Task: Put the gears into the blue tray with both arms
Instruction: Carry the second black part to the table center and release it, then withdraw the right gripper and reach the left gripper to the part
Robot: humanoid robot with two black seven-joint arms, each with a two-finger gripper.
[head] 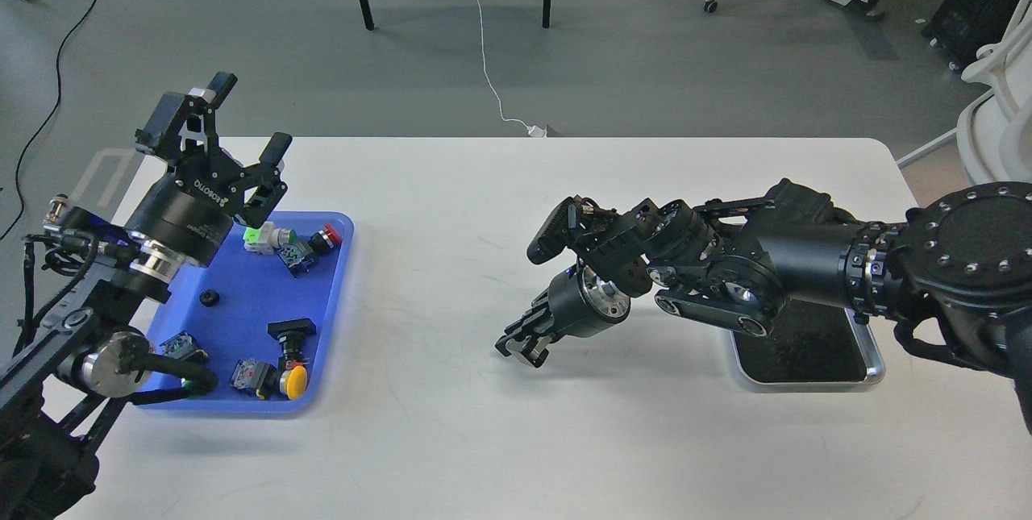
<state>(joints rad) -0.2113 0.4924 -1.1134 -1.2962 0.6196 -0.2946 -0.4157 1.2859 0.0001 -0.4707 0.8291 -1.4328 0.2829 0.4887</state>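
Although the work surface holds several objects, only one gear (210,298) is visible, and it lies already inside the blue tray (343,262), near the middle of its left half, apart from the other parts. From this I judge that at least one placement is finished. No other gear shows on the white table (451,439), and none shows on the visible part of the silver tray with black liner (875,359) at the right, though the right arm covers much of that tray, so I cannot tell how many gears remain.

The left gripper (246,121) stands raised over the far left corner of the blue tray, its two fingers spread wide with nothing between them. The right gripper (520,347) hangs low over the bare table between the two trays, pointing to the left; its fingers appear close together, but they are dark and seen at an angle, so I cannot tell whether it holds anything.

The count is as follows: one gear, two trays, and five push-button switches in the blue tray, with green (258,236), red (326,238), black (292,332) and yellow (297,380) caps, plus one (179,345) partly hidden by the left arm.
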